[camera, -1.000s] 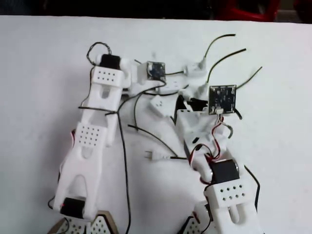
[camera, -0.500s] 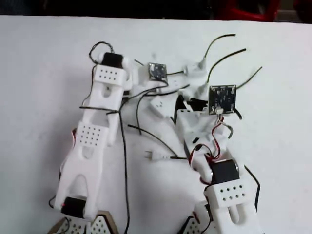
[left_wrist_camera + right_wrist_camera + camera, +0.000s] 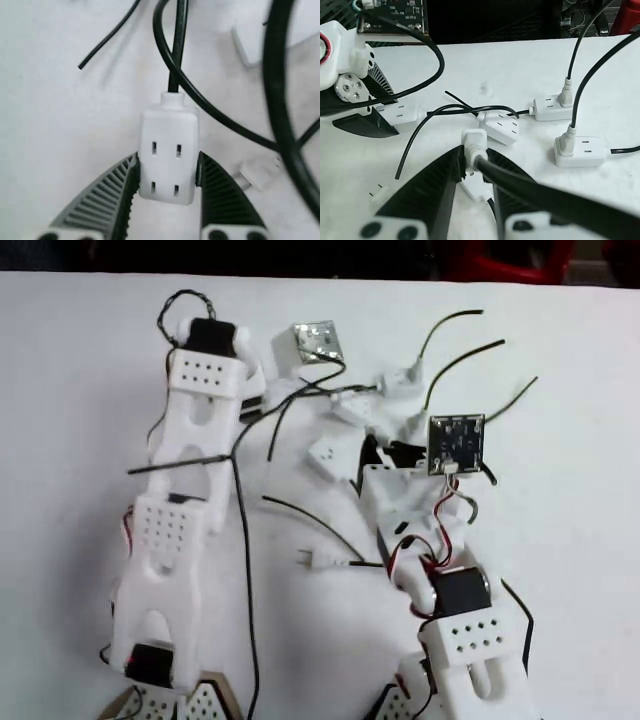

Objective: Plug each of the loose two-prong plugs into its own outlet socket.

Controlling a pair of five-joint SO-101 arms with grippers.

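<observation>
My left gripper (image 3: 167, 165) is shut on a white outlet block (image 3: 167, 155) with two pairs of slots and a black cord running off its far end. In the right wrist view this same gripper (image 3: 387, 112) and its outlet (image 3: 400, 114) show off to one side. My right gripper (image 3: 475, 155) is shut on a white plug (image 3: 472, 142) with a thick black cord. Beyond it lies a free outlet (image 3: 499, 126). Two more outlets (image 3: 551, 107) (image 3: 580, 150) each have a plug in them. A small loose plug (image 3: 379, 192) lies near the left gripper. This loose two-prong plug (image 3: 312, 558) lies mid-table.
Black cords (image 3: 245, 540) loop over the white table (image 3: 80, 390) between both arms. The left arm (image 3: 190, 440) stretches far up the table. A white outlet (image 3: 328, 455) lies beside the right arm (image 3: 420, 510). The table's far edge (image 3: 100, 275) meets a dark background.
The left arm has swung farther up the table and to the left, carrying its wrist camera board with it. The right arm and the mid-table plug have not moved.
</observation>
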